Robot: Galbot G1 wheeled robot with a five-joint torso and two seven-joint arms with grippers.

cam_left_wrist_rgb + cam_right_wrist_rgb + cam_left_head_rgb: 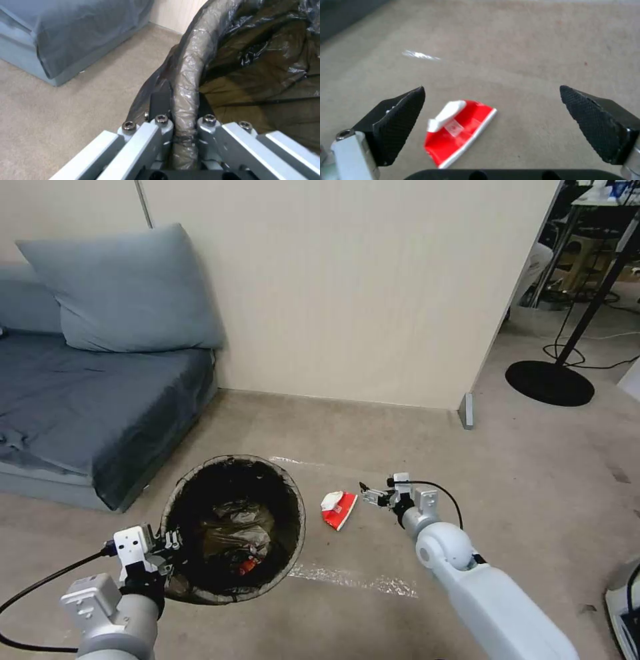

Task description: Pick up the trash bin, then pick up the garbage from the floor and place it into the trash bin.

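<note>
The trash bin is held at its rim by the left gripper, whose fingers are closed on the bag-covered edge near the grey sofa. Some litter is already seen inside the bin. The right gripper is spread wide just beside a red-and-white carton lying on the floor, to the right of the bin. The step in hand is judged to be the reach for this piece of garbage. For the next move, the gripper must probably be lowered around the carton and closed. No brand or writing can be read on the carton.
</note>
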